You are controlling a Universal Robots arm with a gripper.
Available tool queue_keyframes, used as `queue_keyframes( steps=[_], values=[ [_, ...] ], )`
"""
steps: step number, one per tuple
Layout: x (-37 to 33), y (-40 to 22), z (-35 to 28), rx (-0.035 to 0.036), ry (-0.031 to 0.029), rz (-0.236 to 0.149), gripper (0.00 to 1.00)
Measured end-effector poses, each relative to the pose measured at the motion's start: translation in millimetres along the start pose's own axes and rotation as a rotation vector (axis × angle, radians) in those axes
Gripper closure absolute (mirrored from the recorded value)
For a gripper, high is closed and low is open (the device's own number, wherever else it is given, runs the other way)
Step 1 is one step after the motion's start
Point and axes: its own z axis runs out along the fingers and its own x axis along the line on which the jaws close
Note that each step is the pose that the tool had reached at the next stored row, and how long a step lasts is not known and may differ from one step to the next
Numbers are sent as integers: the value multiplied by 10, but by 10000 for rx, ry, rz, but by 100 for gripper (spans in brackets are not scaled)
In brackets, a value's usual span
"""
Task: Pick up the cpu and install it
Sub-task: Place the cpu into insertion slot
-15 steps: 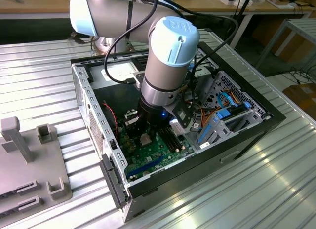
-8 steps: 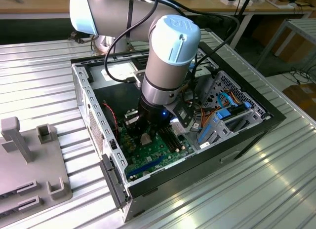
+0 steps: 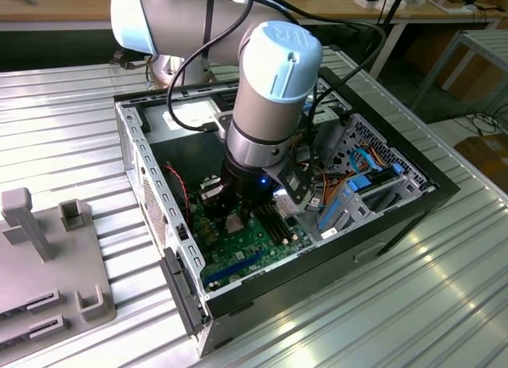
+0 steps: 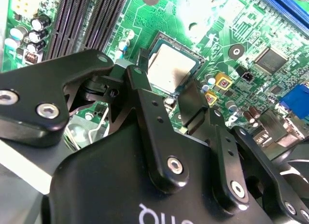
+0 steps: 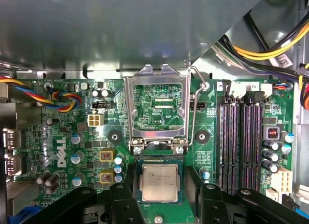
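Note:
The cpu (image 5: 159, 182), a flat silver-grey square, lies level inside the black-framed socket (image 5: 136, 172) on the green motherboard (image 5: 63, 137). My gripper (image 5: 160, 186) hangs low over it, open, with one black finger (image 5: 124, 200) on each side of the socket and the chip in the gap between them. The second wrist view shows the same: the cpu (image 4: 172, 63) sits in its frame beyond the fingers (image 4: 140, 81). The socket's metal load plate (image 5: 157, 84) stands raised, its lever (image 5: 195, 108) swung up beside it. In the exterior view the arm (image 3: 262, 106) reaches down into the computer case (image 3: 151, 178).
Black memory slots (image 5: 239, 147) run beside the socket. Yellow and black cables (image 5: 270, 45) and a drive cage with blue parts (image 3: 365, 178) crowd the exterior view's right of the case. A grey fixture (image 3: 48, 257) sits on the ribbed metal table at the exterior view's left.

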Motion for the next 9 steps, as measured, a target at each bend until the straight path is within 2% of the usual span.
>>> queue_keyframes(
  steps=[6, 9],
  values=[
    [1, 48, 0, 1, 0, 1, 48],
    [13, 51, 0, 1, 0, 1, 48]
  ],
)
